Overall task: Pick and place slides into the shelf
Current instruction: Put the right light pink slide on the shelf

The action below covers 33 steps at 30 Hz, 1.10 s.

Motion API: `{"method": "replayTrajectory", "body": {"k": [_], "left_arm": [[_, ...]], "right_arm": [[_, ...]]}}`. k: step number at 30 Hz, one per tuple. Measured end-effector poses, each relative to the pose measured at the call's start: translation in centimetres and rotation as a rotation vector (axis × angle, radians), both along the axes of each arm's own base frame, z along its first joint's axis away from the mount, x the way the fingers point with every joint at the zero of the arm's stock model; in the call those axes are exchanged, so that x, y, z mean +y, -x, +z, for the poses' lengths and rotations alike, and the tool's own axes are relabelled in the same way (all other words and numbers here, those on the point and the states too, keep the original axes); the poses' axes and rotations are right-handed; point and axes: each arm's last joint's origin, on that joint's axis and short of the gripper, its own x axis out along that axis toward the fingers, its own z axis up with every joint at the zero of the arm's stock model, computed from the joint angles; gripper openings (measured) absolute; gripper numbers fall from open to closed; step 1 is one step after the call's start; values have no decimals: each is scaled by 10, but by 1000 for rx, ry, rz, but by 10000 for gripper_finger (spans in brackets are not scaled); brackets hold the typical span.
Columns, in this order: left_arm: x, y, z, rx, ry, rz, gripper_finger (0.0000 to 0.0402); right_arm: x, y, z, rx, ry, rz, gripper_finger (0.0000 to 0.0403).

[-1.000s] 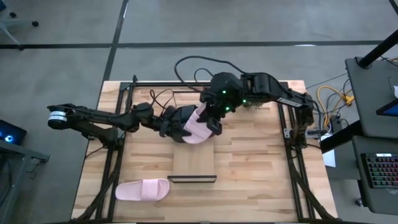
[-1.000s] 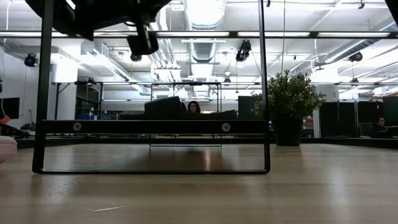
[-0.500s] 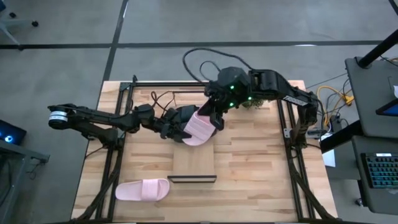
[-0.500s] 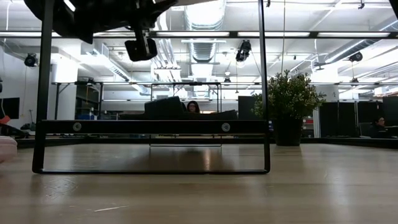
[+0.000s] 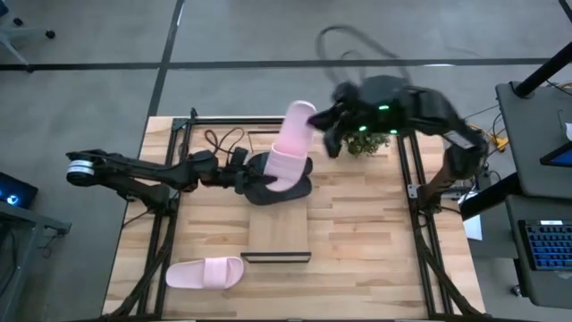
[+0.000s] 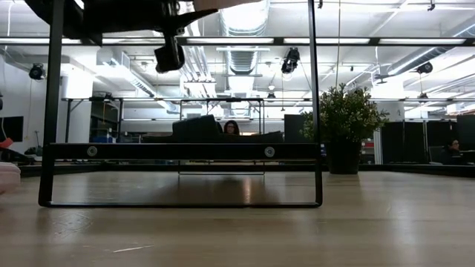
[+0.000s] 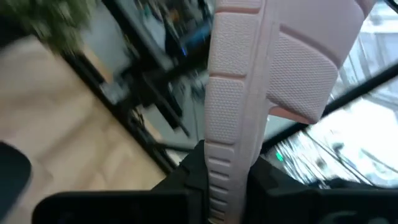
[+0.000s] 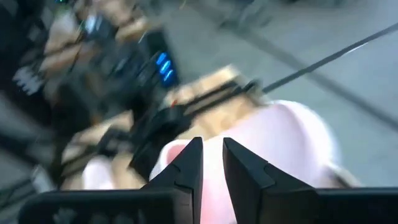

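Note:
My left gripper (image 5: pixel 266 179) (image 7: pixel 224 165) is over the far end of the shelf (image 5: pixel 277 231) (image 6: pixel 178 150), shut on a pale pink slide (image 5: pixel 293 143) (image 7: pixel 249 81) held up nearly flat. My right gripper (image 5: pixel 329 134) (image 8: pixel 211 155) hangs apart from it toward the far right, its fingers open by a narrow gap with nothing between them. A second pink slide (image 5: pixel 204 271) (image 6: pixel 4 178) lies sole-down on the table near the left near corner. Black slides show under the held slide. My left gripper pinches the pink slide's sole at the strap end, one finger (image 7: pixel 189 171) on each flat face. The fingers come from the table's left. The slide is lifted clear and reaches out from the fingers, heel end (image 7: pixel 305 74) foremost.
A small potted plant (image 5: pixel 366 143) (image 6: pixel 345 119) stands on the far right of the table, next to the right gripper. Black frame rails (image 5: pixel 170 206) run along both table sides. Cables (image 5: pixel 223 139) lie at the far edge. The near right tabletop (image 5: pixel 357 259) is bare wood.
My right gripper has drawn off the pink slide, moving fast toward the table's far right and ending beside the plant. My left gripper has turned, and the slide, which lay slanting across it, now points its heel end toward the far side.

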Motion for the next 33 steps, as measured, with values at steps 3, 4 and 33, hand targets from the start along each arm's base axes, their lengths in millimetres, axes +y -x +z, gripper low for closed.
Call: {"method": "replayTrajectory", "body": {"k": [3, 4, 33], "left_arm": [[-1, 4, 6, -28, -46, 124, 26], [-2, 6, 9, -37, -66, 170, 26], [-18, 17, 37, -290, -160, 586, 25]], "right_arm": [[7, 26, 16, -71, 38, -114, 54], [9, 34, 20, -87, 42, -143, 54], [80, 7, -86, -21, -113, -208, 119]]}}
